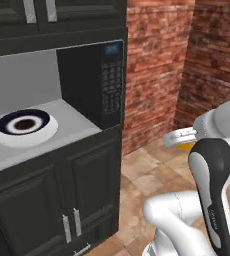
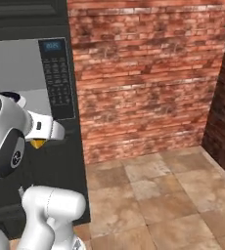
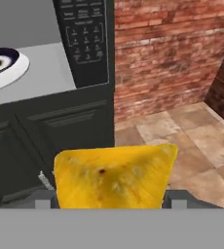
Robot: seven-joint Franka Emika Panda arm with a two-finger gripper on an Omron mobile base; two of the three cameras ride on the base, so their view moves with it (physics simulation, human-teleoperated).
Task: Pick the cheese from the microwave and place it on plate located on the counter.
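Yellow-orange and speckled, the cheese (image 3: 115, 176) sits at the bottom of the hand view, wedged between the two dark finger tips (image 3: 178, 199) — the gripper (image 3: 111, 202) is clamped on it, out in the air. Beyond it lie the tiled floor (image 3: 192, 146) and the dark cabinets (image 3: 50, 141). In the left base view the cheese (image 1: 187, 146) shows as a small orange bit under the white hand, to the right of the microwave (image 1: 104, 82) and in front of the brick wall (image 1: 157, 65); in the right base view it (image 2: 37, 143) hangs just below the hand, before the dark cabinet under the microwave. A white dish with a dark navy centre (image 1: 25, 127) rests inside the microwave on its light grey floor, well apart from the cheese.
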